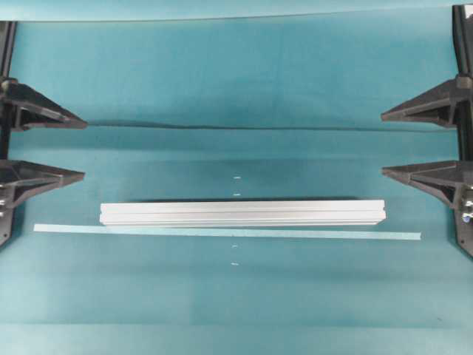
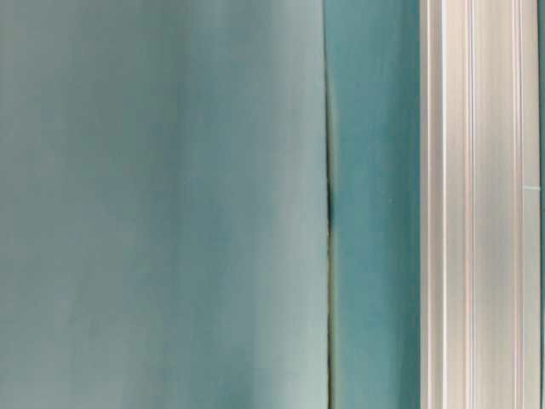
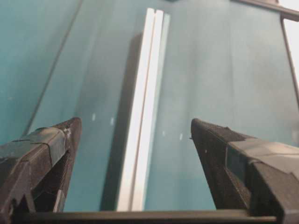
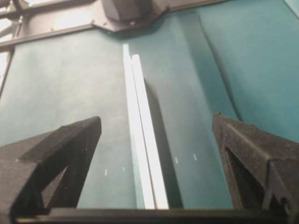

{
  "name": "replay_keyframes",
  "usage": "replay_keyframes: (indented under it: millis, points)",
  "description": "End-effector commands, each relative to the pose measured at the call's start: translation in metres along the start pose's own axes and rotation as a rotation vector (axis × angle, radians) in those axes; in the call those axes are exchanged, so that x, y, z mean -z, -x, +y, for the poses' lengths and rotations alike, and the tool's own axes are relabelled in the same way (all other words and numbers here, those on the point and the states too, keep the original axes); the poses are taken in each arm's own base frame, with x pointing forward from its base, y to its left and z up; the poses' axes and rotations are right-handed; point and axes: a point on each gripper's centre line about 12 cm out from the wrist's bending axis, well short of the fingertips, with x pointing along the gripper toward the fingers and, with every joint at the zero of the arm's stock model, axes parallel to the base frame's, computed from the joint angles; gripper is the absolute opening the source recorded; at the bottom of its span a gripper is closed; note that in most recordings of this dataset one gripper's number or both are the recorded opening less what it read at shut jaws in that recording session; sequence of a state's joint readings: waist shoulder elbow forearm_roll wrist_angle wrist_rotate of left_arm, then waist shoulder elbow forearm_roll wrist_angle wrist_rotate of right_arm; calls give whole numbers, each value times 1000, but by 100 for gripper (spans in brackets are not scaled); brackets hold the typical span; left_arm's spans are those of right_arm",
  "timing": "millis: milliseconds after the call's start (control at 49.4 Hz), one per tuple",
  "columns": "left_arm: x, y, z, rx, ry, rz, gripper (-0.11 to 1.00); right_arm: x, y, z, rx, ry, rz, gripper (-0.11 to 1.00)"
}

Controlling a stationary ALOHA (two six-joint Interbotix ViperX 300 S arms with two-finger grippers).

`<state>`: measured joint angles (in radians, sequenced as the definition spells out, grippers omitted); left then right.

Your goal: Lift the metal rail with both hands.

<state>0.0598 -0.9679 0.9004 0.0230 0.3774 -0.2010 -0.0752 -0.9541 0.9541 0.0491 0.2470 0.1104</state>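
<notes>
The metal rail (image 1: pixel 242 213) lies flat on the teal cloth, a long silver grooved bar running left to right across the middle. It shows in the table-level view as a pale grooved band (image 2: pixel 481 204) and in both wrist views as a bright strip (image 3: pixel 140 140) (image 4: pixel 145 154) running away between the fingers. My left gripper (image 1: pixel 83 149) stands open at the left edge, well clear of the rail's left end. At the right edge my right gripper (image 1: pixel 383 144) is open too, clear of the right end. Nothing is between either pair of fingers (image 3: pixel 133 126) (image 4: pixel 156 120).
A thin pale-green tape strip (image 1: pixel 222 232) lies just in front of the rail and reaches past both its ends. Small white marks (image 1: pixel 236 178) dot the cloth. A fold (image 1: pixel 244 127) crosses the cloth behind the rail. Black frame parts (image 4: pixel 121 14) stand at the left and right edges.
</notes>
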Motion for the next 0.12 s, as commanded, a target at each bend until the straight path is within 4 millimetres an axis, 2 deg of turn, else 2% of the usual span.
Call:
replay_keyframes:
  millis: [0,101]
  points:
    - [-7,2,-1,2,1,-25,94,-4,0,0,-1,-2,-17,98]
    - [-7,4,0,1,2,-29,94,-4,0,0,-1,-2,-17,98]
